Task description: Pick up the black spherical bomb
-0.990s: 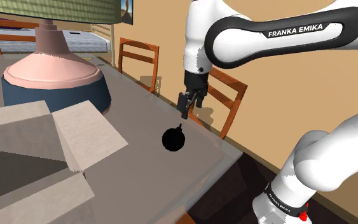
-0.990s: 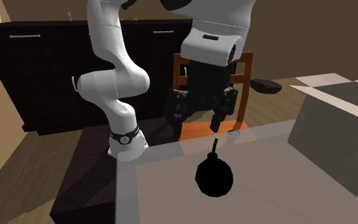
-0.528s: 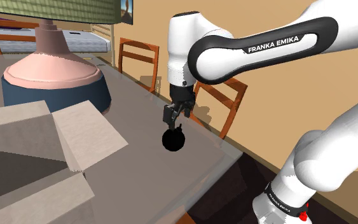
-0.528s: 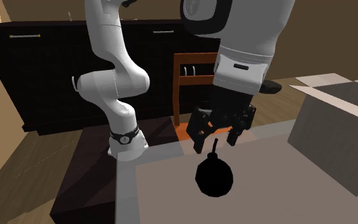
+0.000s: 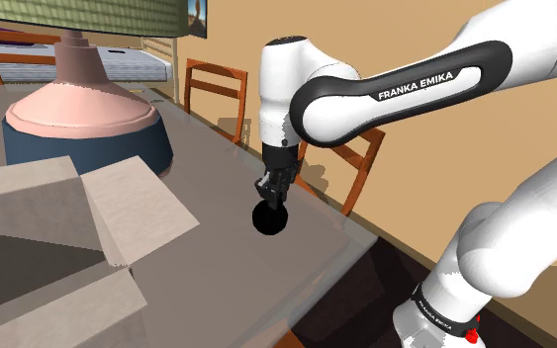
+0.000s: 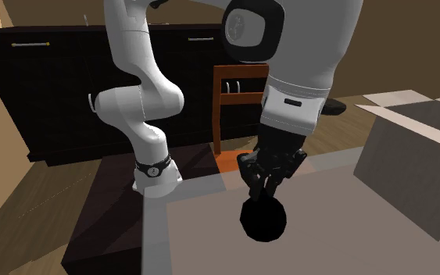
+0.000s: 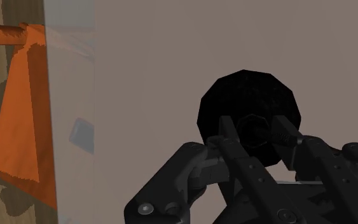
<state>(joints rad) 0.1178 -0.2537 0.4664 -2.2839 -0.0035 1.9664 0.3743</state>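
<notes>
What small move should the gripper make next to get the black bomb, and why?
Probably close the fingers. The gripper sits low over the black bomb, and its fingers stand apart on either side of the bomb's top, so it looks placed for a grasp.

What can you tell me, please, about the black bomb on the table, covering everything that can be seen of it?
The bomb is a plain, matte black ball with a slightly faceted outline and no markings. A small faceted cap sits on its top. No material can be made out. It sits upright on the grey table, near the edge by the wooden chair, with nothing else beside it. The black gripper hangs directly over its top, around the cap.
</notes>
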